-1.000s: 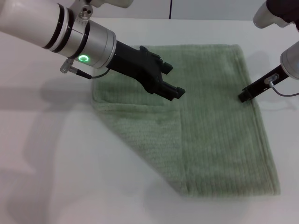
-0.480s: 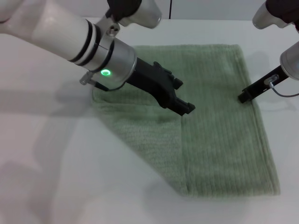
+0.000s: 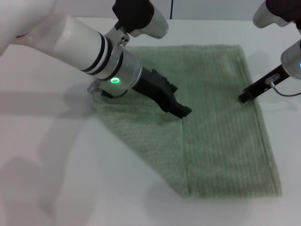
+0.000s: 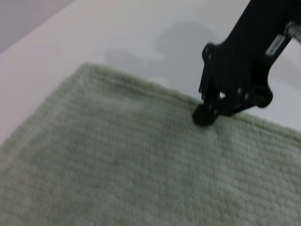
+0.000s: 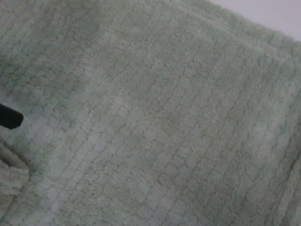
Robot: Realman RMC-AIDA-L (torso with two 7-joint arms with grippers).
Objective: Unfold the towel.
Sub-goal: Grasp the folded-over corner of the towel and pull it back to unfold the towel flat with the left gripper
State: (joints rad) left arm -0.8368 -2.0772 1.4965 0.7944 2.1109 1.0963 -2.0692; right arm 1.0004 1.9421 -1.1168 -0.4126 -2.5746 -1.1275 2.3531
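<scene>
White tabletop (image 3: 56, 169) carrying the towel (image 3: 221, 141), a sage-green ribbed terry cloth that fills the centre and right of the head view. The towel lies partly folded: a triangular flap (image 3: 146, 136) at its left side is doubled over onto the main sheet, with a diagonal crease running from centre left to the lower centre of the frame and a straight hemmed edge running down from mid-frame.

Left gripper (image 3: 182, 111), entering from the upper left on its white and silver arm, angles down so that its black tip sits at the upper corner of the folded flap, on or just above the cloth. Its fingers are parted, not closed on the hem.

Right gripper (image 3: 246, 97), at the right edge of the head view, rests its tip on the towel's right border; the left wrist view shows the same tip (image 4: 205, 114) pressing just inside the hem. Its fingers are closed.

Step in hand, as judged: taking hold of the flap corner while the right gripper pins the sheet. The next move calls for a secure pinch of the top layer alone, then a pull toward the lower left to lay the flap flat.
</scene>
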